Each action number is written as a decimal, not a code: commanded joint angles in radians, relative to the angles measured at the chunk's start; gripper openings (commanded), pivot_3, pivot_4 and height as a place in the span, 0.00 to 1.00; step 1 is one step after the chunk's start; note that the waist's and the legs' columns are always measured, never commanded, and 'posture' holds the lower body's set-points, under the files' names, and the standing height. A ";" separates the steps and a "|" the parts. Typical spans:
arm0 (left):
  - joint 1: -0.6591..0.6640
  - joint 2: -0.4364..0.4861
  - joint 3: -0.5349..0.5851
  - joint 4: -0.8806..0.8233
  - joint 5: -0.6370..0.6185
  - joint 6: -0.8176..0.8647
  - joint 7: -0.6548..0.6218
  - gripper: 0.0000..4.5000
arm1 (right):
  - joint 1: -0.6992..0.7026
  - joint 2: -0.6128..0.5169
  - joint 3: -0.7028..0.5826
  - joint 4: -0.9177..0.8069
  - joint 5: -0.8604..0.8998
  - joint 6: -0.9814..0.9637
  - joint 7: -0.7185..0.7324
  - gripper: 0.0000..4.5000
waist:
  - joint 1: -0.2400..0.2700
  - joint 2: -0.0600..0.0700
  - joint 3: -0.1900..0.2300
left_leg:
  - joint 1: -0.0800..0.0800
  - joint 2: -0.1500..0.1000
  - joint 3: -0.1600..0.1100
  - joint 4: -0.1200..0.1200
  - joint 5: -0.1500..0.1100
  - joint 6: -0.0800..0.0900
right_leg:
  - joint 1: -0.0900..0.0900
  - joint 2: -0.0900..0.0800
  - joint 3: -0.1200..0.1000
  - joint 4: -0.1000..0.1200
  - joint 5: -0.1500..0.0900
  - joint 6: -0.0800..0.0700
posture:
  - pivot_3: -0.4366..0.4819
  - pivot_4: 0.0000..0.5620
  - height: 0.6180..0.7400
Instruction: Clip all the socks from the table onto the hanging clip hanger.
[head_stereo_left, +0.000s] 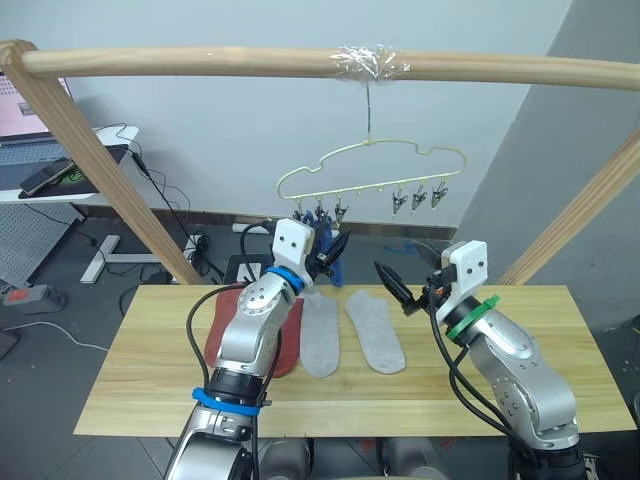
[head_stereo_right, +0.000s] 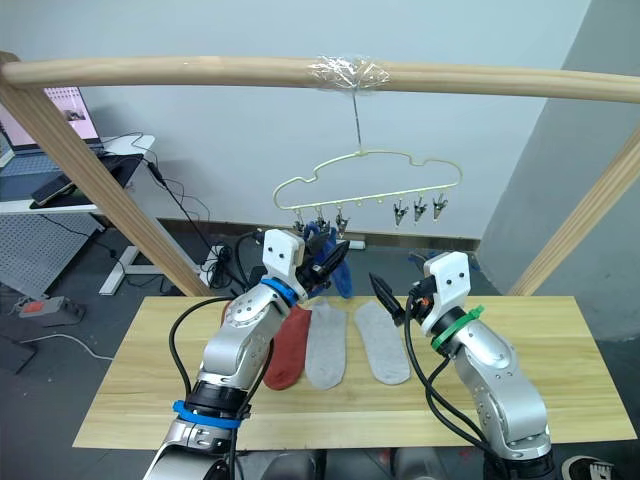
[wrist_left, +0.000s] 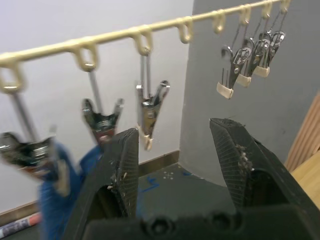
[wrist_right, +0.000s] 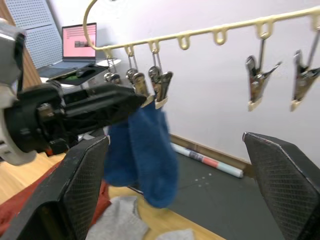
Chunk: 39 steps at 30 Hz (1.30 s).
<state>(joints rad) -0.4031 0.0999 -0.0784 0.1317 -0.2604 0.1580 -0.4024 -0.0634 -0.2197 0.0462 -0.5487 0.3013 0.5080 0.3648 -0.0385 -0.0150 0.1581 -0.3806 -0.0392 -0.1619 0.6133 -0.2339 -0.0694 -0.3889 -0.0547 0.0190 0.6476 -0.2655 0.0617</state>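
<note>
The clip hanger (head_stereo_left: 372, 175) hangs by its hook from the wooden pole (head_stereo_left: 300, 62), with blue socks (wrist_right: 142, 155) already pinned under its clips at the robot's left end; three clips at the other end hang bare, and the third clip (wrist_left: 150, 111) from the left looks free too. On the table (head_stereo_left: 500, 390) lie two light grey socks (head_stereo_left: 372, 330) side by side near the middle, and rust-red socks (head_stereo_right: 288, 345) partly hidden under the left arm. The left gripper (head_stereo_left: 335, 248) is raised in front of the blue socks, near their tops, with its jaws part open and nothing between them. The right gripper (head_stereo_left: 412, 282) hovers above the table near the grey socks, jaws wide and empty. The risk I see is the left fingers brushing the hanging blue fabric or nudging the light wire hanger, which could set it swinging or tug a sock loose from its clip
</note>
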 joint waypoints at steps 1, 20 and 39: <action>-0.040 -0.020 0.004 0.024 0.018 -0.055 -0.002 0.55 | -0.007 0.004 -0.025 -0.079 0.047 -0.004 -0.006 1.00 | -0.003 0.000 0.000 | 0.000 0.000 0.000 0.000 0.000 0.000 | 0.000 0.000 0.000 0.000 0.000 0.000 | 0.36 0.26 1.00; -0.055 -0.048 0.019 0.077 0.087 -0.145 0.084 0.55 | -0.038 -0.009 -0.024 -0.094 0.067 0.003 -0.021 1.00 | -0.017 0.000 0.000 | 0.000 0.000 0.000 0.001 0.000 0.000 | 0.001 0.000 0.000 0.001 0.000 0.000 | 0.35 0.26 1.00; -0.151 -0.114 0.034 0.228 0.125 -0.299 0.127 0.55 | -0.040 -0.017 -0.026 -0.107 0.070 0.011 -0.045 1.00 | -0.021 0.000 0.000 | 0.000 0.000 0.000 0.001 0.000 0.000 | 0.001 0.000 0.000 0.001 0.000 0.001 | 0.32 0.25 1.00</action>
<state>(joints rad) -0.5252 -0.0066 -0.0506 0.3745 -0.1372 -0.1173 -0.2737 -0.0901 -0.2338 0.0288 -0.5958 0.3557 0.5309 0.3239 -0.0595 -0.0150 0.1583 -0.3802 -0.0394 -0.1620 0.6145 -0.2336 -0.0691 -0.3883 -0.0546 0.0189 0.6489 -0.2653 0.0624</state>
